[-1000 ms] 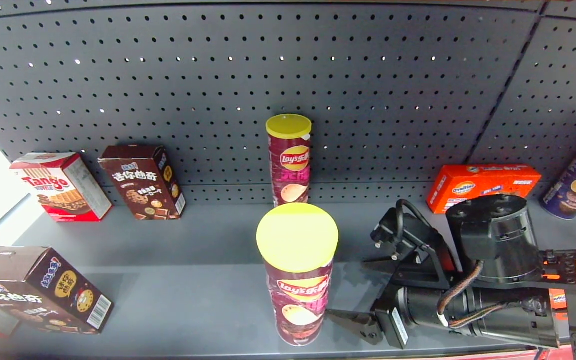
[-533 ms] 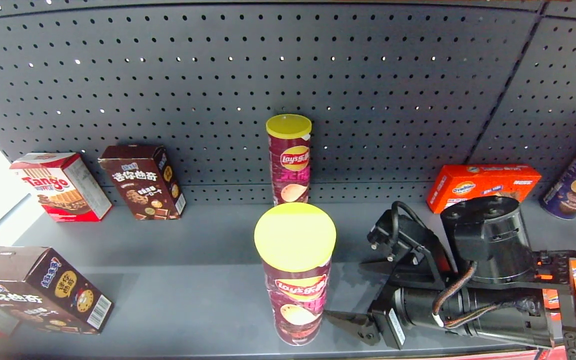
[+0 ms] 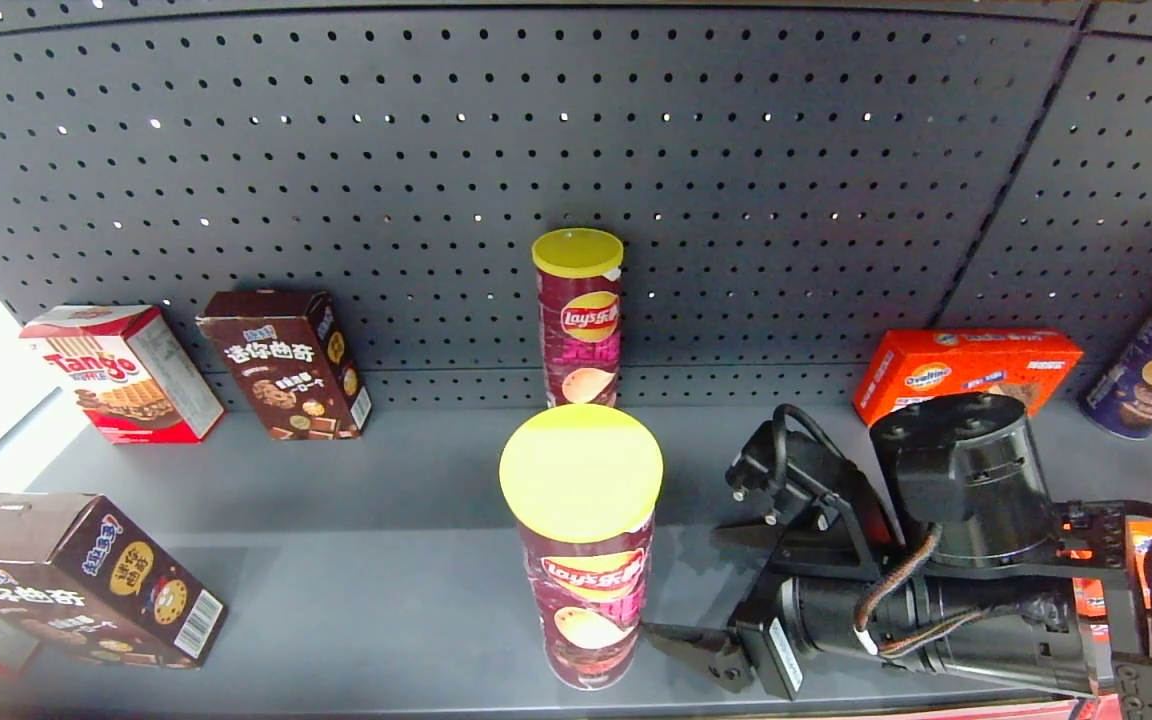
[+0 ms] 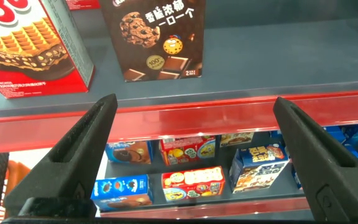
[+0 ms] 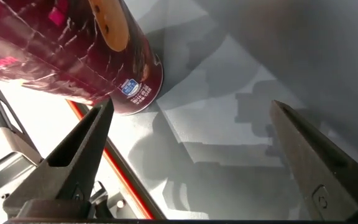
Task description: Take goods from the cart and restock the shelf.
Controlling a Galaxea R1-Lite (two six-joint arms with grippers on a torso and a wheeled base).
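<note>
Both jaw sets were apart: right gripper (image 3: 711, 590) sat just right of the near chips can (image 3: 586, 600) on the shelf (image 3: 386, 560), left gripper (image 4: 191, 155) faced a red shelf edge (image 4: 185, 121).

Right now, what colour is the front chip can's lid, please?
Yellow lid, best in head view.

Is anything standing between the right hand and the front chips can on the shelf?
Nothing visible. The open right hand sits close beside the front chips can, with only bare shelf showing between them.
</note>
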